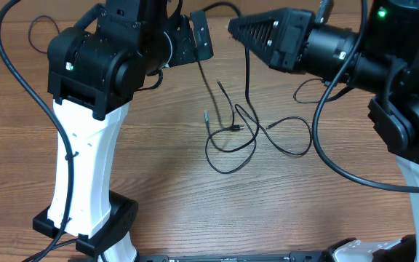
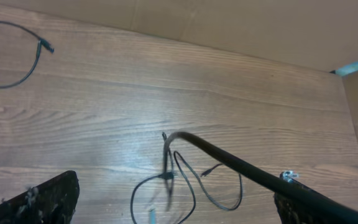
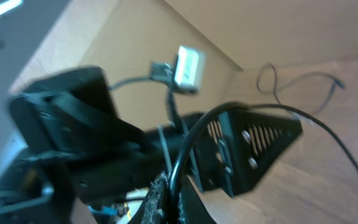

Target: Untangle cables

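Thin black cables [image 1: 235,135] lie in loose overlapping loops at the table's centre, also seen in the left wrist view as cables [image 2: 185,186]. My right gripper [image 1: 233,28] hovers above them at the back, shut on one cable strand [image 1: 247,73] that hangs down to the pile. The right wrist view shows that strand [image 3: 191,143] pinched in the right gripper [image 3: 173,193]. My left gripper [image 1: 195,38] is just left of it, open wide. In its own view the left gripper [image 2: 173,196] holds nothing; the raised strand [image 2: 229,163] crosses by its right finger [image 2: 303,208].
Another thin cable loop [image 2: 17,68] with a plug lies apart at the far left of the table [image 1: 158,167]. A cardboard wall [image 2: 229,25] borders the table's far side. The white arm bases [image 1: 86,175] stand at the left and right front.
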`<state>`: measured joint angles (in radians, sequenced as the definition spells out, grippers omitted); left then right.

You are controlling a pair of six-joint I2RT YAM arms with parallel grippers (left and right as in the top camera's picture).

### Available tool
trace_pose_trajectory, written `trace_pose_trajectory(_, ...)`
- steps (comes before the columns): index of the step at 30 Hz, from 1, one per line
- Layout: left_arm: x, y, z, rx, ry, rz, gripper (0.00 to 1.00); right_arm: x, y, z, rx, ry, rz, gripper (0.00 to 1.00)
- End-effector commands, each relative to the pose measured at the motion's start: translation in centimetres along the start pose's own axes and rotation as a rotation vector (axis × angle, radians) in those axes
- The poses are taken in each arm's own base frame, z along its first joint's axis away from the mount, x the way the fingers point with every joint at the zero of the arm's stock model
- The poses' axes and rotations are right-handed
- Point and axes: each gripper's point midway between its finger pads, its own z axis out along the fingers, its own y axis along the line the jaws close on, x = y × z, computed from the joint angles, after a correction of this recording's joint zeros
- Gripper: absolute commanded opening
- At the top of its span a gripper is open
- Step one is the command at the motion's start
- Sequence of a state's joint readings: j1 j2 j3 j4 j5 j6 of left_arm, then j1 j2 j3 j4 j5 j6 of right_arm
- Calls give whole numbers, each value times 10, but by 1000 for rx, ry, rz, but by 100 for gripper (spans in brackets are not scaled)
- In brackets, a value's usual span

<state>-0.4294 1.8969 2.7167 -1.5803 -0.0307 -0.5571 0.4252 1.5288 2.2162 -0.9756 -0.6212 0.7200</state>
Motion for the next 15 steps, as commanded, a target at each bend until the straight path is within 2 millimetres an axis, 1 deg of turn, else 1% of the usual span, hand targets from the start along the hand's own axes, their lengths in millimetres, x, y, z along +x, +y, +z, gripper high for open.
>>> trace_pose_trajectory(1, -3, 1, 0, 13, -4, 23, 100, -4, -8, -3, 50, -26, -27, 4)
trace_pose_trajectory(3, -6, 4, 0, 10, -12, 71, 100, -10, -23, -5, 129, -71, -14, 4)
trace_pose_trajectory(5, -10, 3, 0, 13, -25, 166, 100, -13, -28, -6, 159, -89, -10, 4)
trace_pose_trajectory(9, -13, -2, 0, 38, -41, 355, 100, -18, -23, -5, 140, -110, -22, 4)
trace_pose_trajectory(11, -11, -13, 0, 97, -39, 517, 100, -21, -20, -6, 128, -122, -4, 4)
trace_pose_trajectory(13, -4, -26, 3, 177, -24, 669, 100, -22, -19, -6, 119, -130, 33, 4)
trace_pose_trajectory(15, 3, -35, 7, 246, -9, 762, 100, -23, -17, -6, 110, -132, 38, 4)
